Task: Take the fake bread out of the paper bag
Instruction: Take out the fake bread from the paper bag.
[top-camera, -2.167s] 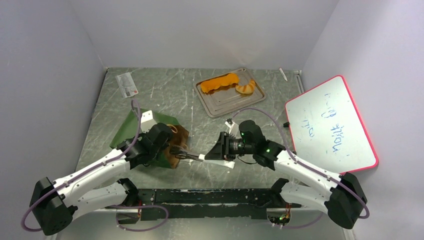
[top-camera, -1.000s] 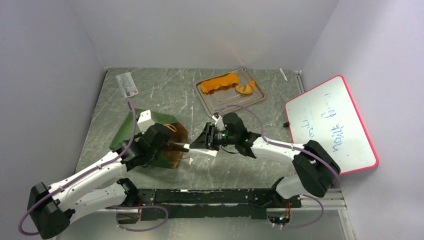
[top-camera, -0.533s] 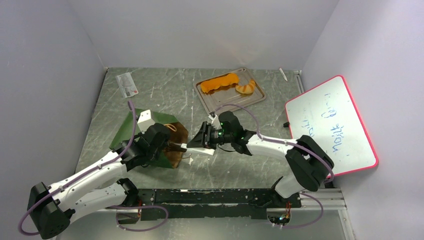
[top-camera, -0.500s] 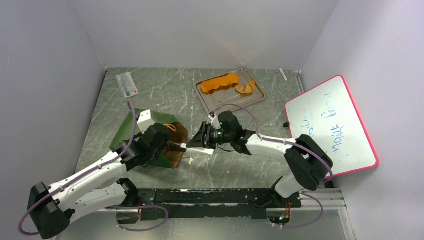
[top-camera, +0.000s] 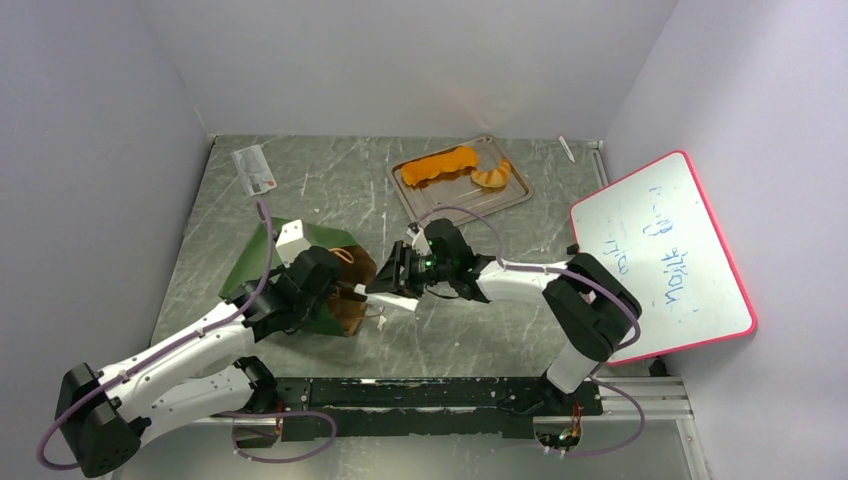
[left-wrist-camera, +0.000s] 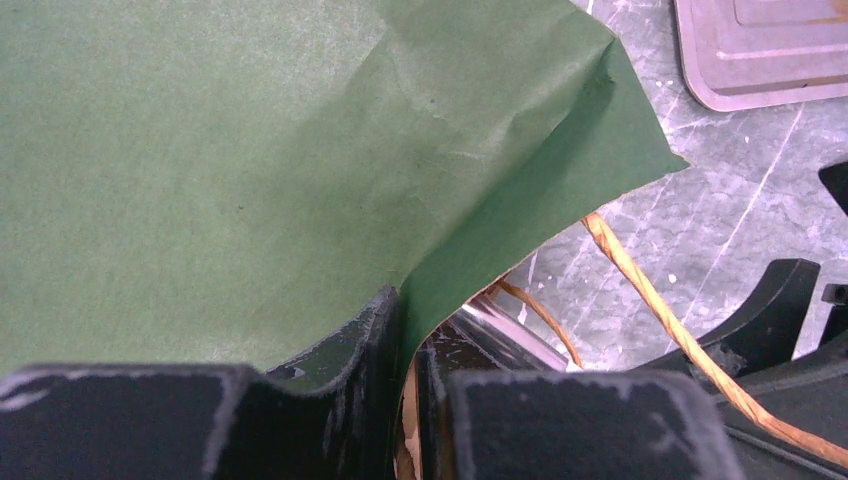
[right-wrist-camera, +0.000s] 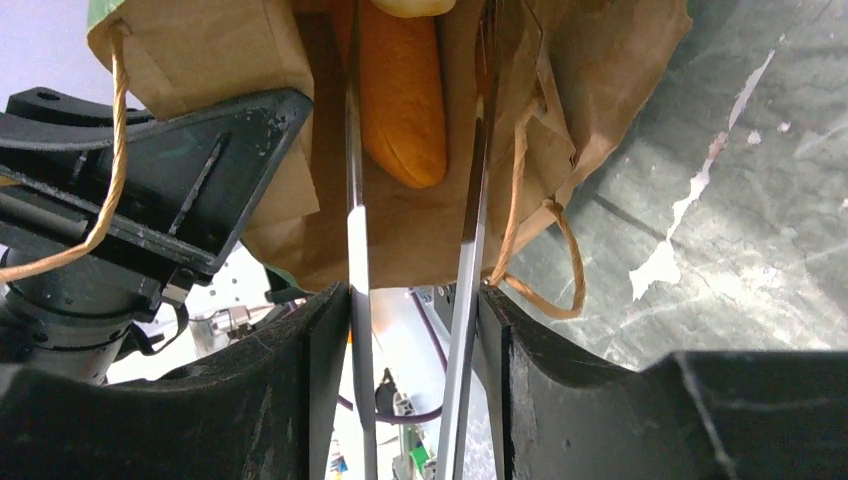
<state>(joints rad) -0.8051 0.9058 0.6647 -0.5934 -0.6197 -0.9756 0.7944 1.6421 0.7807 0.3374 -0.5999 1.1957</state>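
An orange loaf (right-wrist-camera: 402, 100) of the fake bread is sitting inside the paper bag (left-wrist-camera: 200, 150), which is lying on its side with its brown mouth pointing right, and a pale piece (right-wrist-camera: 412, 6) is peeking in behind it. The right claw (top-camera: 368, 292) is reaching into that mouth with metal tongs, their arms standing apart on either side of the loaf and not clamping it, while the left claw (left-wrist-camera: 403, 320) is pinching the bag's green edge tight. Farther back, the metal tray (top-camera: 450, 208) is holding a long orange piece (top-camera: 440, 165) and a croissant (top-camera: 492, 177).
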